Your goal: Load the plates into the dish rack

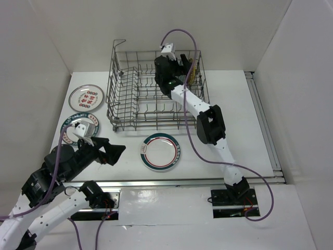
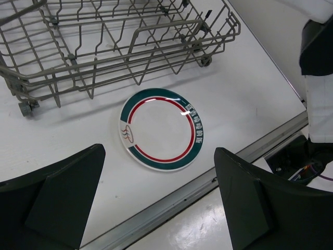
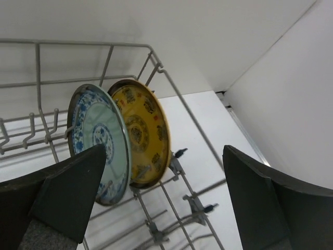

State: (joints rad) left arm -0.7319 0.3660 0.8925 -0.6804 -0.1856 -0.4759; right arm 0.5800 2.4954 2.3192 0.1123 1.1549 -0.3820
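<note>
The grey wire dish rack point(image 1: 130, 83) stands at the back of the table. A small teal plate point(image 3: 99, 143) and a small yellow-brown plate point(image 3: 143, 133) stand upright between its tines at the right end. A white plate with a green rim and red ring point(image 1: 161, 151) lies flat in front of the rack; it also shows in the left wrist view point(image 2: 162, 128). Two more plates point(image 1: 86, 97) point(image 1: 78, 123) lie at the left. My left gripper point(image 1: 118, 151) is open and empty, left of the green-rimmed plate. My right gripper point(image 1: 185, 61) is open and empty over the rack's right end.
A metal rail point(image 1: 182, 182) runs along the table's near edge. White walls enclose the table on the left, back and right. The right arm point(image 1: 208, 122) stretches over the table right of the flat plate.
</note>
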